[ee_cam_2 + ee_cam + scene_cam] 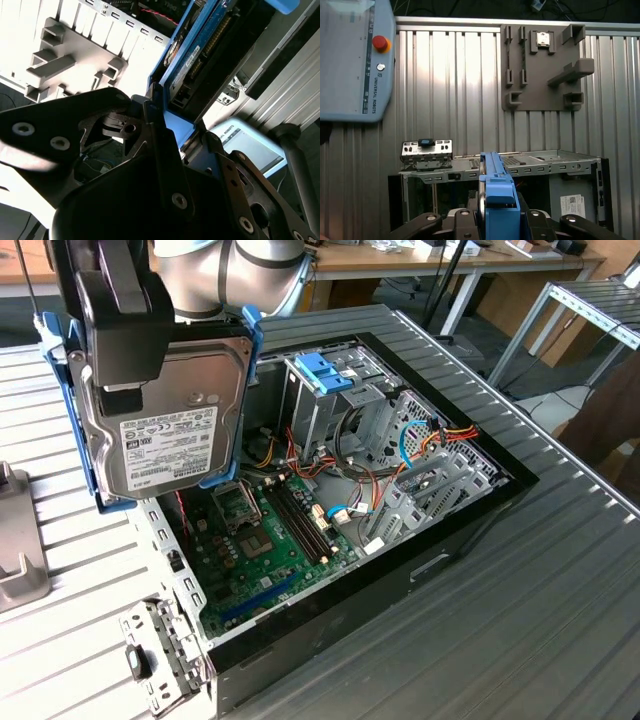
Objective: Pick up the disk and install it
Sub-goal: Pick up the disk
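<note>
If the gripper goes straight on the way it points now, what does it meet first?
Probably the ribbed metal table top just outside the open computer case, and the held disk would touch it first; depth is unclear.

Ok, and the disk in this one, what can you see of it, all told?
The disk is a flat grey metal drive with a white label on its face, framed by a light-blue plastic carrier. It is in the air, roughly upright, clamped between the gripper's black fingers, by the exterior view's left end of the open computer case. Nothing else seems to touch it.
</note>
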Robot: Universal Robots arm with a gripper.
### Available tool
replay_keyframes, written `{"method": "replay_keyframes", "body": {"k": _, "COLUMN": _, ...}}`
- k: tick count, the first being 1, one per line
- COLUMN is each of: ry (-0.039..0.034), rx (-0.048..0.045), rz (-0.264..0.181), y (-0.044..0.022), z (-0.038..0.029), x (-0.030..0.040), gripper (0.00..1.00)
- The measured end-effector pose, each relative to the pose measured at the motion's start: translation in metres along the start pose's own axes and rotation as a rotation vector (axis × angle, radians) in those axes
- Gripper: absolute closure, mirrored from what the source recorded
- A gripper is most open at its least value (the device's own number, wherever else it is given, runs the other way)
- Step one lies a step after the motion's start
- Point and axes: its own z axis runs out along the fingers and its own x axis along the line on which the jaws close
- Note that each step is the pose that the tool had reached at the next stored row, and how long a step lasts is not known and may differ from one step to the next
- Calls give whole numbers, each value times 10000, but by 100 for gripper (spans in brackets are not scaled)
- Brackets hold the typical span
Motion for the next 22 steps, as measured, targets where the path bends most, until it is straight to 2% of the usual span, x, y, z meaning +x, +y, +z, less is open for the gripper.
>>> {"method": "replay_keyframes", "body": {"k": 19, "ry": 10, "rx": 1, "rz": 0, "y": -105, "z": -10, "x": 57, "gripper": 63}}
{"method": "replay_keyframes", "body": {"k": 22, "ry": 12, "rx": 0, "rz": 1, "y": -136, "z": -14, "x": 84, "gripper": 63}}
